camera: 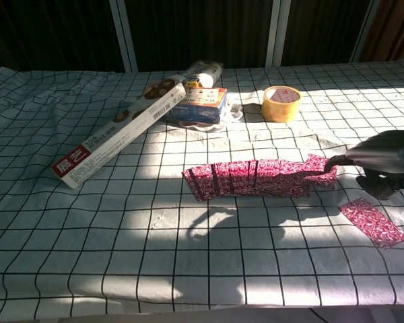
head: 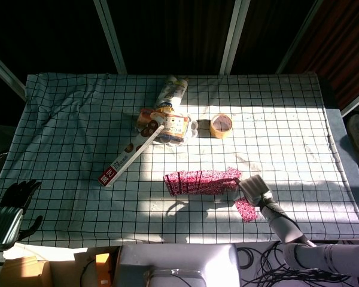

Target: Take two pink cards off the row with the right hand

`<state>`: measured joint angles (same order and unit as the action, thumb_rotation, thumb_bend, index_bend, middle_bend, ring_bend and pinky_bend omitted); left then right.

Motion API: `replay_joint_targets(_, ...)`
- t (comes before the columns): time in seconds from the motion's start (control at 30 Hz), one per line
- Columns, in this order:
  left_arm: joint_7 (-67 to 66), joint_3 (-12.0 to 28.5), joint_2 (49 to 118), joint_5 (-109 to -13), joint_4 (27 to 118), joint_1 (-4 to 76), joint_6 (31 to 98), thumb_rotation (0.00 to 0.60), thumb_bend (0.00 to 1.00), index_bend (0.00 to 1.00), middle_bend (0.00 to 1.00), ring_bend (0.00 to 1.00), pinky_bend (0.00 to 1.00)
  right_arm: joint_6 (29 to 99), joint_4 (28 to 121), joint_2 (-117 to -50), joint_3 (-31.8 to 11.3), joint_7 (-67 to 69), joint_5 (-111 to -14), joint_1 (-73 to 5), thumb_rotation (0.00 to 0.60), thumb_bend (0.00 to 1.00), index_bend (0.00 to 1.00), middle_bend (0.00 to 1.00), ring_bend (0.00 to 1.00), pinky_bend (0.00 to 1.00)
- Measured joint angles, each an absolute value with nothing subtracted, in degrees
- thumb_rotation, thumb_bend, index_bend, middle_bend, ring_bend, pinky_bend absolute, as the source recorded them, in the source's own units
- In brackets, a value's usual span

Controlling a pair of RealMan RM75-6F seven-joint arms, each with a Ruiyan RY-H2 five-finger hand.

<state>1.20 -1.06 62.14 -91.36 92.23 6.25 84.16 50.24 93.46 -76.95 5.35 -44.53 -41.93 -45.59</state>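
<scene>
A row of overlapping pink cards (head: 197, 182) (camera: 252, 177) lies on the checked cloth near the table's middle front. Its right end card (head: 232, 174) (camera: 318, 165) sits skewed out of line. My right hand (head: 255, 191) (camera: 385, 163) is at that end, and one dark fingertip (camera: 331, 161) touches the skewed card. Whether the card is pinched is hidden. A single pink card (head: 245, 209) (camera: 373, 223) lies apart on the cloth, just below the right hand. My left hand (head: 13, 206) rests off the table's front left corner with its fingers apart, holding nothing.
A long foil box (head: 130, 153) (camera: 118, 133), a snack pack with a can (head: 170, 116) (camera: 198, 101) and a roll of tape (head: 221, 125) (camera: 281, 103) stand behind the row. The table's front edge runs well below the right hand.
</scene>
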Motion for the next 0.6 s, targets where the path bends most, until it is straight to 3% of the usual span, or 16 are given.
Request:
replay_joint_targets(0.53, 0.2, -0.8, 62.4, -90.4, 92.6, 6.7, 83.1, 0.6, 0.37, 0.0, 0.05, 0.0, 0.0, 49.2, 86.2, -74.6, 5.7, -39.8, -38.4, -44.0, 0.6, 0.76, 0.2, 1.0, 1.0, 1.0)
replay_joint_targets(0.6, 0.1, -0.7, 62.4, -90.3, 92.7, 6.7, 83.1, 0.6, 0.37, 0.0, 0.05, 0.0, 0.0, 49.3, 86.3, -74.2, 5.6, -38.6, -39.4, -43.5, 0.6, 0.76, 0.17, 1.0, 0.96, 1.0)
